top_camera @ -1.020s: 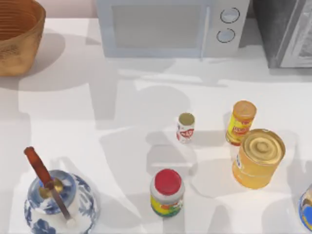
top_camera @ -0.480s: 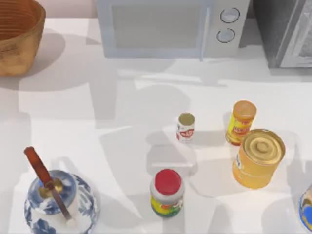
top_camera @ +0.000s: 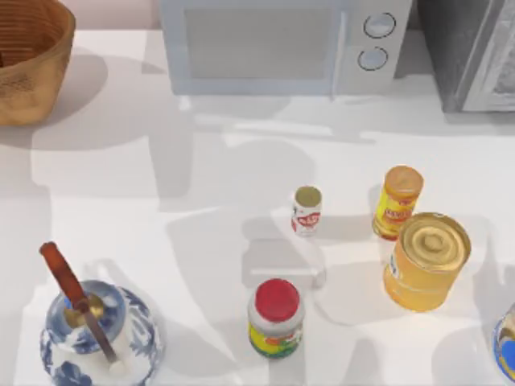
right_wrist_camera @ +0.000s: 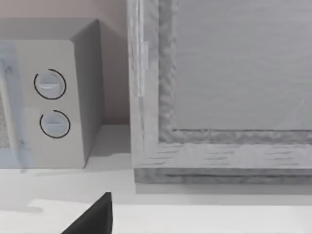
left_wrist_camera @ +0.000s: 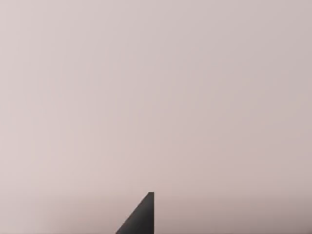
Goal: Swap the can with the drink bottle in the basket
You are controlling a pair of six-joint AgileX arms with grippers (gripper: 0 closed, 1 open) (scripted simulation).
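The can, tiny and white with a red label and an olive-gold top, stands upright on the white table right of centre. The tan woven basket sits at the far left corner, partly cut off by the top view's edge. The drink bottle is out of view. A dark wedge of my left gripper shows in the left wrist view against a plain pinkish wall. A dark wedge of my right gripper shows in the right wrist view, facing the microwave and a grey appliance.
An orange-yellow bottle and a wide golden tin stand right of the can. A red-lidded jar stands in front of it. A blue-and-white vase holding a brown-handled tool is at front left. The microwave lines the back.
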